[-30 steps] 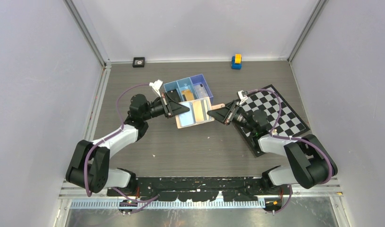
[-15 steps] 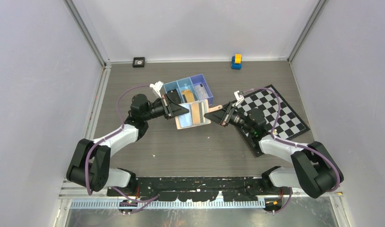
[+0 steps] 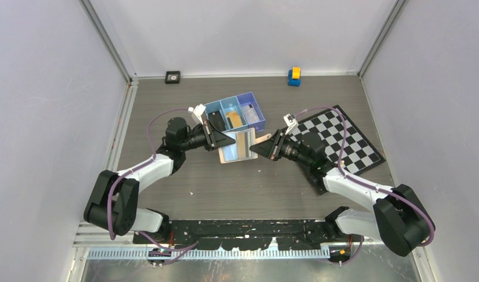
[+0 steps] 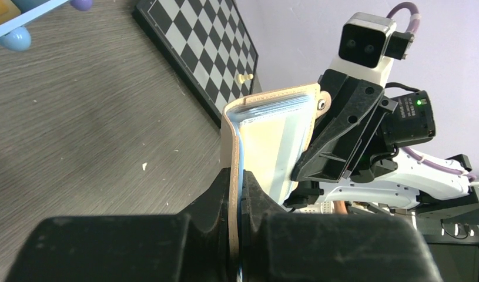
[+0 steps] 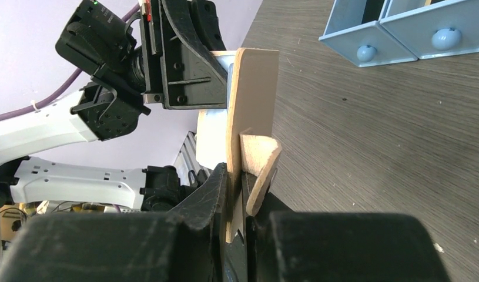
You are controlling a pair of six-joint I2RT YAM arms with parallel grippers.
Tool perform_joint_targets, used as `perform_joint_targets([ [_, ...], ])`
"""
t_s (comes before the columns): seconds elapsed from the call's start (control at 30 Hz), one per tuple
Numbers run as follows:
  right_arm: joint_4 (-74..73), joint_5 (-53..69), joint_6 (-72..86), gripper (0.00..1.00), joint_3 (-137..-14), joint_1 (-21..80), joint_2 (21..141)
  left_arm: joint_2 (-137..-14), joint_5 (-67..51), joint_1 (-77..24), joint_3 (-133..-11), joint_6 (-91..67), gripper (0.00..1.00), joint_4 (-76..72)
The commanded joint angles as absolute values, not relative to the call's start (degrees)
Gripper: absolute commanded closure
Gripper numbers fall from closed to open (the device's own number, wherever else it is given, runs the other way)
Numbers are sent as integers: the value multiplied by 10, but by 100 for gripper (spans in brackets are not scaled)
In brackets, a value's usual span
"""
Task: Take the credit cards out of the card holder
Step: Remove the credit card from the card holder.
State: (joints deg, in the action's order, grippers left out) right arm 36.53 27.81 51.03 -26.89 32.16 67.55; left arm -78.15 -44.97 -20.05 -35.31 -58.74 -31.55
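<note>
The tan card holder (image 3: 240, 145) hangs half open above the table, held between both arms. My left gripper (image 3: 226, 140) is shut on its left flap; in the left wrist view the fingers (image 4: 237, 197) pinch the tan leather and its pale blue lining. My right gripper (image 3: 259, 147) is shut on the opposite flap (image 5: 251, 100), just beside the snap tab (image 5: 258, 167). Thin pale layered edges (image 4: 272, 108) show at the holder's top. An orange-tan credit card (image 3: 235, 120) lies in the blue tray's middle compartment. Other cards are too small to tell.
The blue three-compartment tray (image 3: 248, 97) stands just behind the holder. A chessboard (image 3: 342, 138) lies under the right arm, with a small piece (image 4: 244, 77) on it. A blue-and-yellow toy (image 3: 294, 76) and a small black square (image 3: 173, 77) sit by the back wall.
My right gripper slid left along the holder's right flap and closed on it. The holder has folded narrower and tipped up between the two grippers. The left gripper kept its grip.
</note>
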Motion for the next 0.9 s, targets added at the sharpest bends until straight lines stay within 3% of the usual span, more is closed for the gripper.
perform_joint_targets([
  [0.0, 357, 299, 495, 99, -300, 337, 680, -787, -431, -211, -374, -565, 100, -319],
  [0.23, 295, 255, 479, 93, -310, 338, 675, -788, -426, -214, -376, -558, 100, -310],
  [0.4, 265, 227, 470, 99, -316, 338, 667, -771, -399, -214, -379, -532, 100, -258],
  [0.57, 215, 179, 457, 100, -321, 338, 651, -761, -367, -214, -394, -499, 100, -183],
  [0.67, 202, 173, 449, 100, -325, 338, 651, -764, -359, -214, -396, -493, 83, -169],
  [0.77, 213, 194, 452, 100, -331, 338, 666, -777, -375, -214, -387, -508, 57, -206],
  [0.87, 235, 216, 462, 99, -329, 338, 677, -795, -399, -214, -375, -536, 47, -264],
])
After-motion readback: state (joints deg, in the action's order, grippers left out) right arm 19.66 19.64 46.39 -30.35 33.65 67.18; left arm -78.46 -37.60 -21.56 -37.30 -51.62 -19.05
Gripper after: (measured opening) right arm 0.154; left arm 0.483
